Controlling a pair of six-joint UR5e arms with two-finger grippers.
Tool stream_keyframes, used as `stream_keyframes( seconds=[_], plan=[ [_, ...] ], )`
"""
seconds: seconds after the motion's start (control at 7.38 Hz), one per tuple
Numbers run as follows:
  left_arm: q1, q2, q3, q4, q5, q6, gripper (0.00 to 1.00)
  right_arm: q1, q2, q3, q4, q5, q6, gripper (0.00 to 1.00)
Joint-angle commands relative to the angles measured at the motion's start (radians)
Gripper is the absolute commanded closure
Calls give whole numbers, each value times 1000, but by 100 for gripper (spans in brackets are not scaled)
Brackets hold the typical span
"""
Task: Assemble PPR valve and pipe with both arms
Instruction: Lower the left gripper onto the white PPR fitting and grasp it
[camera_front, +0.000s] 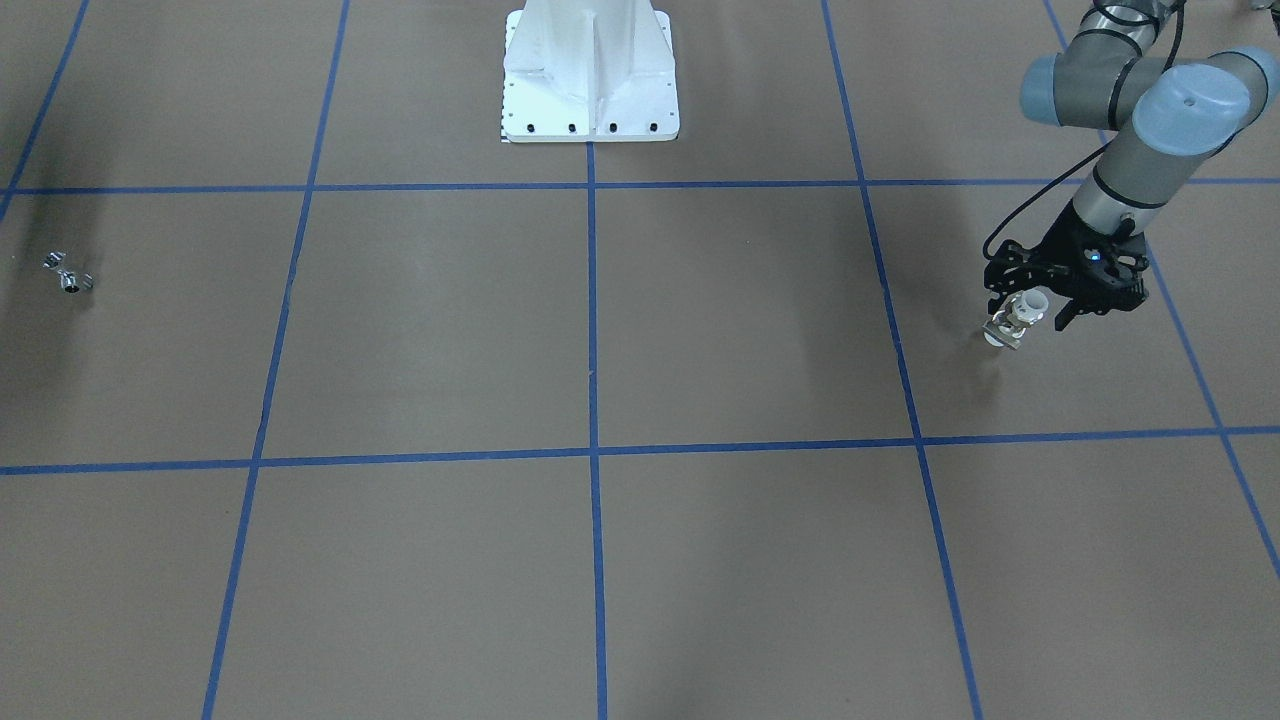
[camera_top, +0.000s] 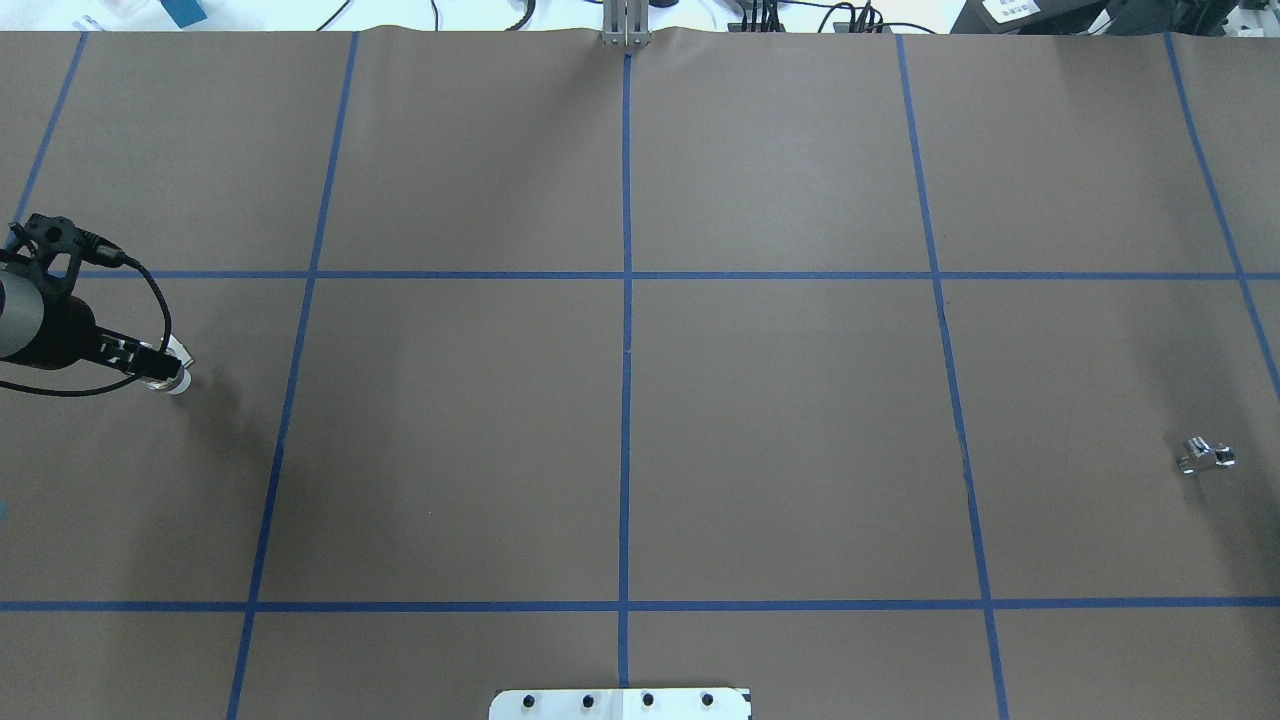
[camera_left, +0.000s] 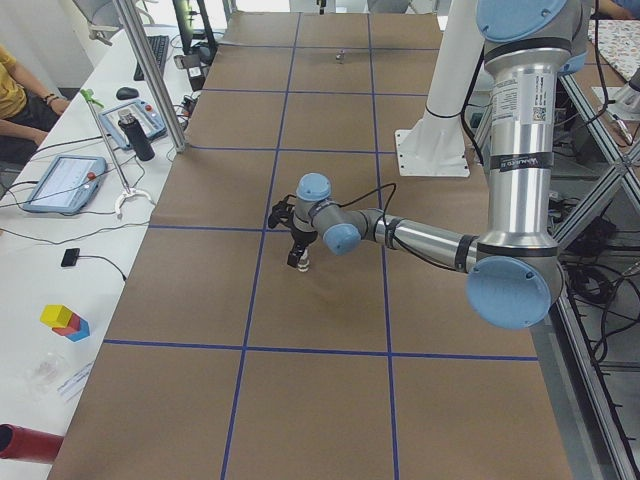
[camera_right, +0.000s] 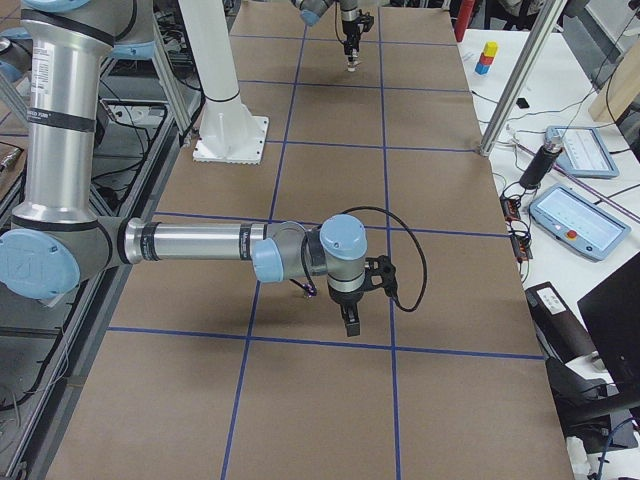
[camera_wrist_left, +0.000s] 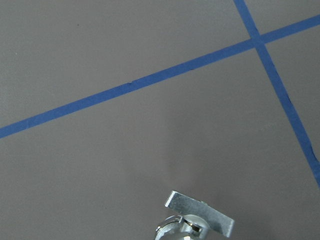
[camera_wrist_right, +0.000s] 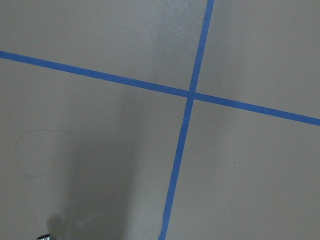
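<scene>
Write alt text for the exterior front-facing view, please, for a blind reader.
At the view's right, the robot's left hand is closing on the white PPR valve close to a brown table gridded with blue tape. The small chrome pipe lies at far left; the white robot base stands top centre.

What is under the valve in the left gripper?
Only bare table shows around the valve, between the left gripper's open fingers. The spot straight beneath is covered; whether it touches the table is unclear.
</scene>
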Motion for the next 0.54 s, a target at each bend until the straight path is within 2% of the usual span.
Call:
stream_keyframes(
  seconds=[0.0, 0.41],
  plan=[
    [4, 3, -4, -1, -1, -1, 100, 0, 2, 0, 0, 0, 0, 0],
    [2, 7, -53, 10, -13, -15, 100, 0, 9, -2, 0, 0, 0, 0]
  ],
)
